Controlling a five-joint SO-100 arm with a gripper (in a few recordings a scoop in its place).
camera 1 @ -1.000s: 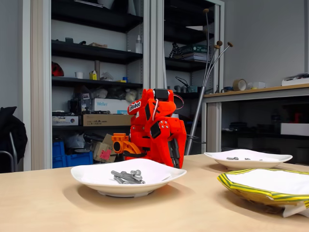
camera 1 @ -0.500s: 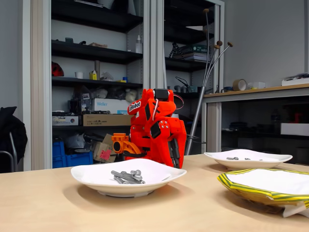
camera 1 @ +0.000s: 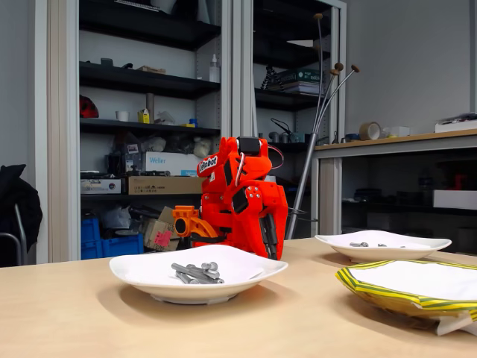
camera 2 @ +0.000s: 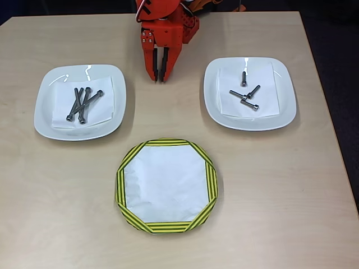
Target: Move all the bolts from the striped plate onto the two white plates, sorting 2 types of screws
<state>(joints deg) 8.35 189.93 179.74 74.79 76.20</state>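
Observation:
The striped plate (camera 2: 120, 185) lies at the front middle of the table, and its white centre holds nothing; in the fixed view it is the striped plate (camera 1: 373, 291) at the right. Several long bolts (camera 2: 82, 103) lie crossed on the left white plate (camera 2: 45, 120), seen as long bolts (camera 1: 197, 272) in the fixed view. Four short bolts (camera 2: 245, 95) lie on the right white plate (camera 2: 286, 112). My orange gripper (camera 2: 159, 77) hangs folded at the back between the two white plates, fingers down, shut and holding nothing; the fixed view shows my gripper (camera 1: 268, 250) just behind the left plate.
The arm's base (camera 2: 168, 11) stands at the table's far edge. Shelves (camera 1: 141, 82) and a side bench (camera 1: 402, 142) fill the room behind. Bare tabletop (camera 2: 280, 196) lies around the striped plate.

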